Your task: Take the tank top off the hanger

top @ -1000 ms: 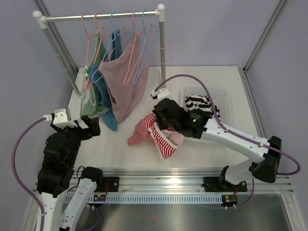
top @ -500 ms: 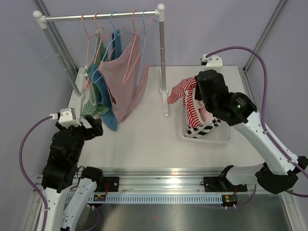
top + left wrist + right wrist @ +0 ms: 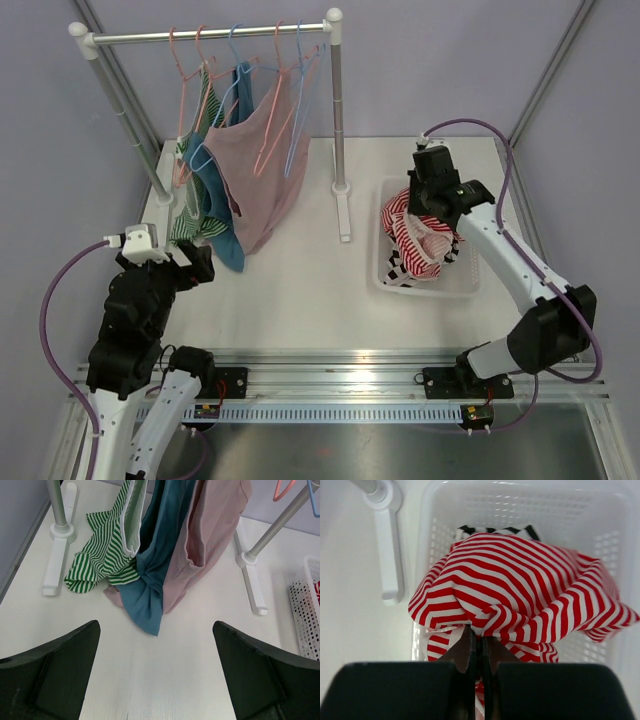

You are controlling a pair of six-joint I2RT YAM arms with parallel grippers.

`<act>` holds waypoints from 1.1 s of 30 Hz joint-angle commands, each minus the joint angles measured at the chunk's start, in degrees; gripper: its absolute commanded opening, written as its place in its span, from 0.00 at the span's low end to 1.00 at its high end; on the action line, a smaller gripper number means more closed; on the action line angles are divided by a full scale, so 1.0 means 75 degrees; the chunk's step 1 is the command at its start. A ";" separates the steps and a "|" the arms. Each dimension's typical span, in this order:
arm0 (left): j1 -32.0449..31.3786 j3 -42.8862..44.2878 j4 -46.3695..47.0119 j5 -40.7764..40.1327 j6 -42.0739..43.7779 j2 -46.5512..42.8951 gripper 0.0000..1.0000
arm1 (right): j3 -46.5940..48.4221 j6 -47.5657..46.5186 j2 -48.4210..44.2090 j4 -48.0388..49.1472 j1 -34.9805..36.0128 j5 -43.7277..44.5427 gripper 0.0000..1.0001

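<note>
The red-and-white striped tank top [image 3: 415,232] is off its hanger and bunched in the white basket [image 3: 430,290] at the right. My right gripper [image 3: 424,208] is above it, shut on a fold of the striped cloth [image 3: 520,595]; the right wrist view shows the jaws pressed together at the fabric [image 3: 481,632]. At the left my left gripper [image 3: 195,262] is open and empty above bare table [image 3: 155,625], short of the hanging clothes. Pink and blue hangers [image 3: 285,100] hang on the rail [image 3: 210,35].
A pink top [image 3: 255,170], a blue one [image 3: 215,195] and a green-striped one [image 3: 190,225] hang from the rack, their hems on the table. A black-and-white striped garment [image 3: 495,530] lies in the basket [image 3: 520,490]. The rack's right post and foot [image 3: 342,200] stand left of the basket.
The right arm has carried the red-striped top from the table's middle to the right and lowered it into the basket. The left arm has hardly moved.
</note>
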 commanded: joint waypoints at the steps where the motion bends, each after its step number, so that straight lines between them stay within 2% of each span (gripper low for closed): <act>1: -0.0013 0.0065 0.0460 0.0005 -0.0054 0.0145 0.99 | -0.0300 -0.0016 0.0465 0.1412 -0.0323 -0.1808 0.00; 4: -0.0013 0.0123 0.0413 0.0028 -0.0066 0.0168 0.99 | -0.0745 0.0663 0.1062 0.1835 -0.1026 -0.2655 0.00; 7: -0.0013 0.0310 0.0284 0.0156 -0.0112 0.0226 0.99 | -0.1062 0.0934 0.1648 0.2000 -0.1532 -0.2518 0.00; 11: -0.0013 0.0872 0.0073 0.0414 -0.0323 0.0390 0.99 | -0.0770 0.0935 0.2865 0.1533 -0.1825 -0.2739 0.00; 13: -0.0013 0.1434 -0.0161 0.0485 -0.0405 0.0519 0.99 | -0.0512 0.0923 0.3698 0.1286 -0.1907 -0.2798 0.00; 15: -0.0013 0.2111 -0.0441 0.0485 -0.0476 0.0812 0.99 | -0.0546 0.0864 0.4085 0.1167 -0.1907 -0.2822 0.00; 17: -0.0013 0.2640 -0.0699 0.0462 -0.0348 0.1325 0.99 | -0.0640 0.0864 0.4134 0.1226 -0.1907 -0.2682 0.05; 21: -0.0013 0.3719 -0.1286 0.0520 -0.0101 0.2217 0.99 | -0.0629 0.0818 0.3574 0.1121 -0.1907 -0.2588 0.26; 22: -0.0013 0.4034 -0.1321 0.0601 -0.0066 0.2335 0.99 | -0.0571 0.0806 0.3409 0.1063 -0.1907 -0.2448 0.34; 23: -0.0013 0.4165 -0.1333 0.0672 0.0004 0.2441 0.99 | -0.0500 0.0782 0.3245 0.0888 -0.1907 -0.2447 0.48; 25: -0.0013 0.4632 -0.1333 0.0905 0.0133 0.2815 0.99 | -0.0173 0.0666 0.2823 0.0537 -0.1907 -0.2085 0.60; 28: -0.0013 0.5137 -0.1264 0.1397 0.0309 0.3401 0.99 | 0.0378 0.0502 0.2377 0.0173 -0.1896 -0.1768 0.71; 29: -0.0013 0.5499 -0.1252 0.1515 0.0414 0.3553 0.99 | 0.0507 0.0466 0.2272 -0.0037 -0.1907 -0.1697 0.90; 30: -0.0013 0.5676 -0.1240 0.1574 0.0473 0.3717 0.99 | 0.0729 0.0419 0.2062 -0.0132 -0.1907 -0.1650 0.99; 33: -0.0013 0.6415 -0.1181 0.1809 0.0614 0.4397 0.99 | 0.1000 0.0197 0.1489 -0.0461 -0.1907 -0.1591 1.00</act>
